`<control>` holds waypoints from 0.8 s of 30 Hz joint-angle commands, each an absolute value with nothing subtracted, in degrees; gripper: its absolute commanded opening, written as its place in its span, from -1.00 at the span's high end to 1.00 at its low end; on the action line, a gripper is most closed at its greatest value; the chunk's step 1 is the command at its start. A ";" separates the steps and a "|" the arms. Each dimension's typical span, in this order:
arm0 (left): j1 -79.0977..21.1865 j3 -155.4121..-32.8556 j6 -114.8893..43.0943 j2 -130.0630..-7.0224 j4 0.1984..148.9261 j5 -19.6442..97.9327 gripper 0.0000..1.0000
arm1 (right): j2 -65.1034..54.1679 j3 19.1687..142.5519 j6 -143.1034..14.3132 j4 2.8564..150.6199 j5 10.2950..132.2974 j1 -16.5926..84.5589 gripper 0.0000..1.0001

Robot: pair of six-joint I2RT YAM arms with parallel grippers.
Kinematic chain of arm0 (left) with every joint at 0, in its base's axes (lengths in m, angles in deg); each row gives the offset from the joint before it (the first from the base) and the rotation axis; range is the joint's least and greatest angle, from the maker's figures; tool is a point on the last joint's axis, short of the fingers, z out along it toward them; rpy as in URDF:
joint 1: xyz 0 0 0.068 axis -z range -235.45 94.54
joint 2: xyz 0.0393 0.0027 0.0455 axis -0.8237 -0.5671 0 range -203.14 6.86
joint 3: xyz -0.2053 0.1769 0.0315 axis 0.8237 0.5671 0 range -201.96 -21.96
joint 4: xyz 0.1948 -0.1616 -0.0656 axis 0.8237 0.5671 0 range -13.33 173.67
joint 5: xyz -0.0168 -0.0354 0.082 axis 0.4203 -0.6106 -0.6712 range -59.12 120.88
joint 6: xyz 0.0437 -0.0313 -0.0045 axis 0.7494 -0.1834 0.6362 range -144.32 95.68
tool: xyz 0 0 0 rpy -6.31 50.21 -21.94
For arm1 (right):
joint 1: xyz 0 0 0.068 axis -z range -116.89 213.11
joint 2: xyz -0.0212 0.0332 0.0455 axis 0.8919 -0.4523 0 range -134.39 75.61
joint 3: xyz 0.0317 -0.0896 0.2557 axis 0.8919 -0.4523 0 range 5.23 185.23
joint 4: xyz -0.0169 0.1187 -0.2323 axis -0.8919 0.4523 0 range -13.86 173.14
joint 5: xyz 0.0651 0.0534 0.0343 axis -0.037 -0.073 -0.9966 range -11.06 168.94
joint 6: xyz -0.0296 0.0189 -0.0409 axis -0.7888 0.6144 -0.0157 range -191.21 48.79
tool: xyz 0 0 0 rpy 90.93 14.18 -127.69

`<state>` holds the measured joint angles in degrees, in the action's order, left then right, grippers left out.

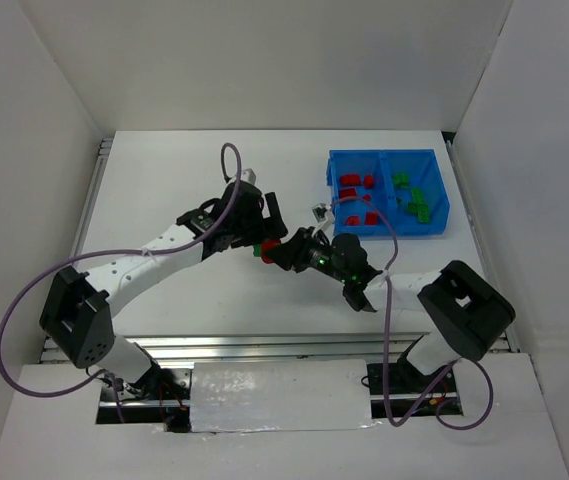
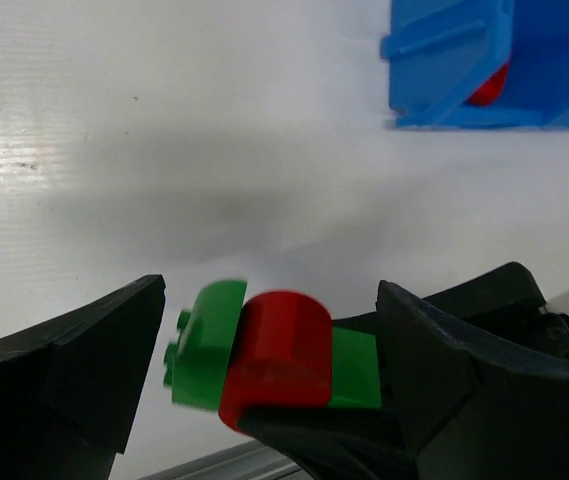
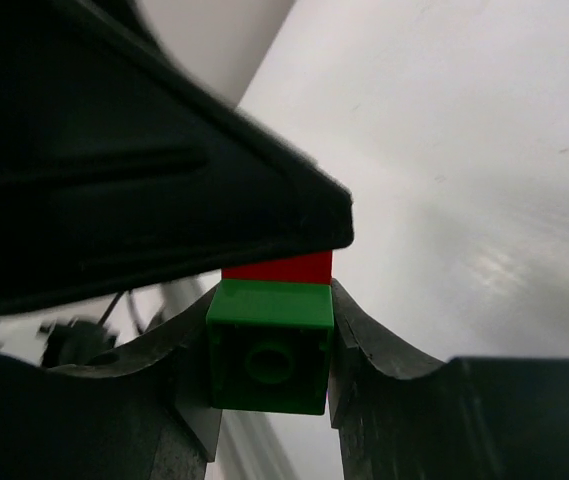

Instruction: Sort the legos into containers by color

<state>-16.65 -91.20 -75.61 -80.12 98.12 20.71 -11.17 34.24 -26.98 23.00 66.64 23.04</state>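
Observation:
A small stack of legos, green, red (image 2: pixel 279 355), green, hangs above the table between both grippers (image 1: pixel 262 250). My right gripper (image 3: pixel 269 340) is shut on the stack's end green lego (image 3: pixel 269 350); its dark finger (image 2: pixel 354 445) shows under the stack in the left wrist view. My left gripper (image 2: pixel 269 335) stands open around the stack, with a gap between its left finger and the other green lego (image 2: pixel 204 345). The blue bin (image 1: pixel 384 153) at the back right holds red legos (image 1: pixel 354 190) in its left container and green legos (image 1: pixel 414 200) in its right one.
White walls close in the table on three sides. A corner of the blue bin (image 2: pixel 464 60) lies ahead of the left gripper, a red lego (image 2: pixel 489 88) showing inside it. Purple cables loop over both arms (image 1: pixel 389 300).

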 commanded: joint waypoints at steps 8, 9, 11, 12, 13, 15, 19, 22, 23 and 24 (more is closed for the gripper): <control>-16.08 -84.57 -56.59 -61.09 89.95 47.17 -0.99 | 8.71 31.50 -26.82 28.66 35.20 29.88 0.98; -16.08 -83.41 -55.70 -57.77 88.02 49.93 -0.99 | 10.64 31.51 -27.35 30.60 33.95 30.15 0.98; -16.17 -79.65 -53.86 -54.67 85.73 57.73 -0.99 | 16.18 31.85 -27.62 34.91 30.53 30.33 0.99; -16.08 -78.14 -53.68 -51.88 82.41 59.87 -0.99 | 19.33 32.64 -27.44 36.23 29.55 30.15 0.98; -16.17 -76.13 -53.59 -50.80 81.25 61.89 -0.99 | 20.49 33.26 -27.27 38.85 28.93 30.15 0.98; -15.99 -74.27 -54.63 -48.17 77.22 67.41 -0.99 | 23.48 35.18 -26.91 43.51 28.84 29.98 0.98; -15.99 -71.71 -57.71 -45.70 70.27 74.12 -0.91 | 26.65 36.16 -26.04 45.29 29.46 29.98 0.98; -16.08 -71.62 -58.59 -45.08 70.08 74.21 -0.85 | 27.54 35.99 -23.50 42.85 28.49 29.45 0.98; -15.99 -71.54 -58.94 -45.08 69.64 74.65 -0.82 | 27.54 35.99 -23.14 42.31 28.40 29.19 0.98; -15.99 -71.36 -59.64 -45.08 69.11 75.09 -0.81 | 27.45 35.81 -22.79 41.43 28.40 28.75 0.98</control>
